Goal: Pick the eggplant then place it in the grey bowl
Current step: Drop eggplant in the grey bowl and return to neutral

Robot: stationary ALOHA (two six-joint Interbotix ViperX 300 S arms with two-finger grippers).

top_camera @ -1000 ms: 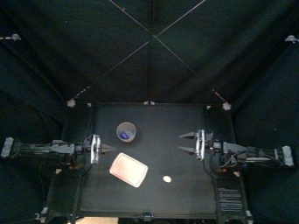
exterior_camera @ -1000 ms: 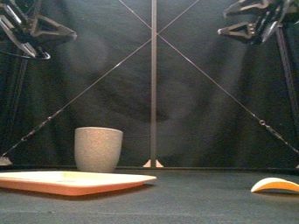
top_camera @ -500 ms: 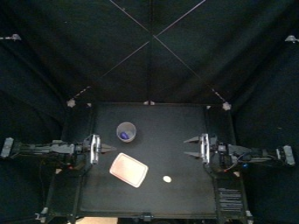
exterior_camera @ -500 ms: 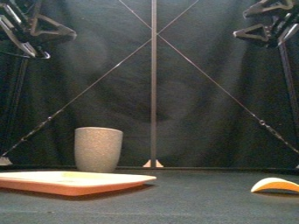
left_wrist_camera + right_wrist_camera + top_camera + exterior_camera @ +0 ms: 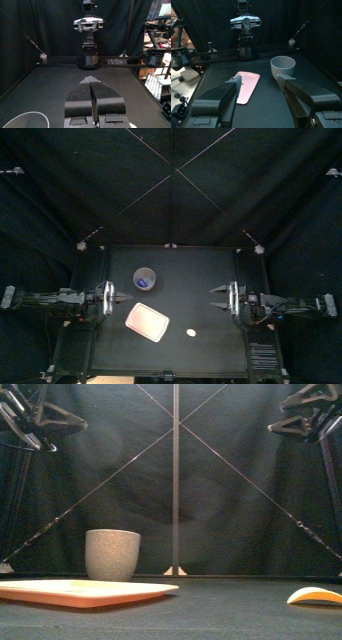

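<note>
toy (image 5: pixel 315 596), yellow, only in top and front views; left gripper (image 5: pixel 91 81) closed, right gripper (image 5: pixel 259 79) wide apart

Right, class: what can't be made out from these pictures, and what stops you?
Small pale toy: too small in the top view to name as a food; the front view's right edge cuts it off.
Grey cup: its inside is hidden by its own wall in the front view; the left wrist view's corner shows only its rim.
Pink tray: cut by the front view's left edge.
</note>
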